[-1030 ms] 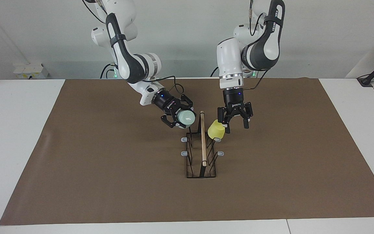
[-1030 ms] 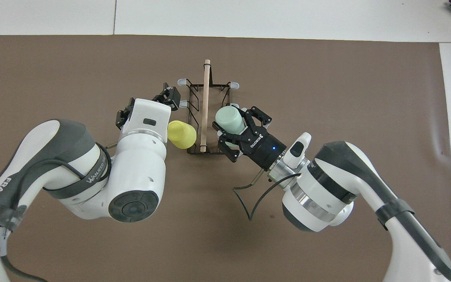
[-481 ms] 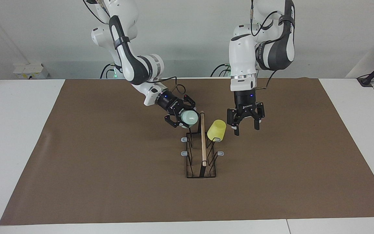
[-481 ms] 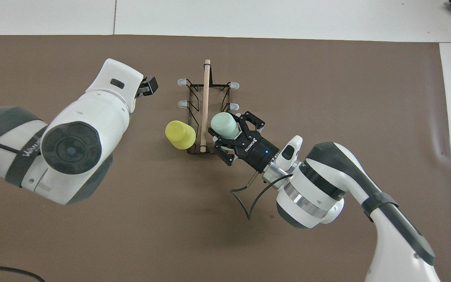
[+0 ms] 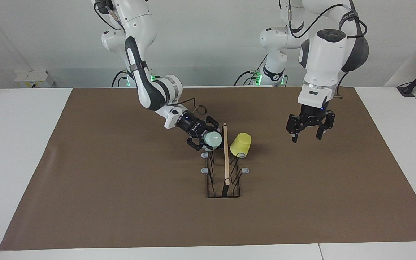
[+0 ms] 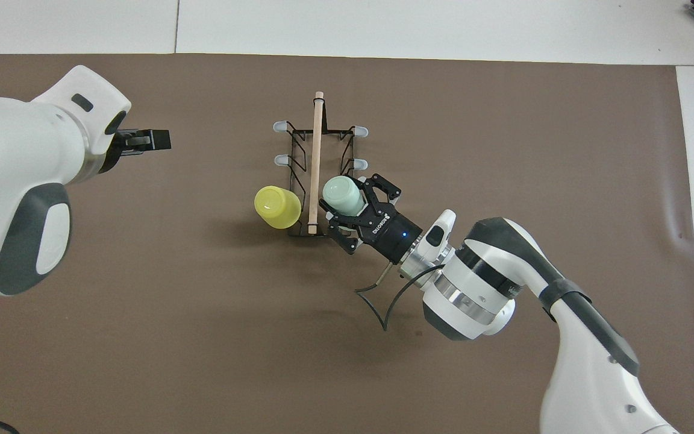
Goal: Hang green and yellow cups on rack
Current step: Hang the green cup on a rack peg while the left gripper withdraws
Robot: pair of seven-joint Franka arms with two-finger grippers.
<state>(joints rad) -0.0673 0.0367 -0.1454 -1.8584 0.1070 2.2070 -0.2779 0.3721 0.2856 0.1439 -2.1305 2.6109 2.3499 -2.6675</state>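
Facing view is showing the right gripper (image 5: 208, 138) clamping the green cup (image 5: 213, 139) against the rack (image 5: 225, 159), its prong lying toward five o'clock, while the yellow cup (image 5: 241, 144) is hanging and the left gripper (image 5: 309, 132) is hovering open at three o'clock.

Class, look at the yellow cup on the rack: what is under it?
The yellow cup sits upside down on the rack. One grey-capped prong tip shows at its rim. Whatever reaches up inside the cup is covered. The left tool hangs apart, open.
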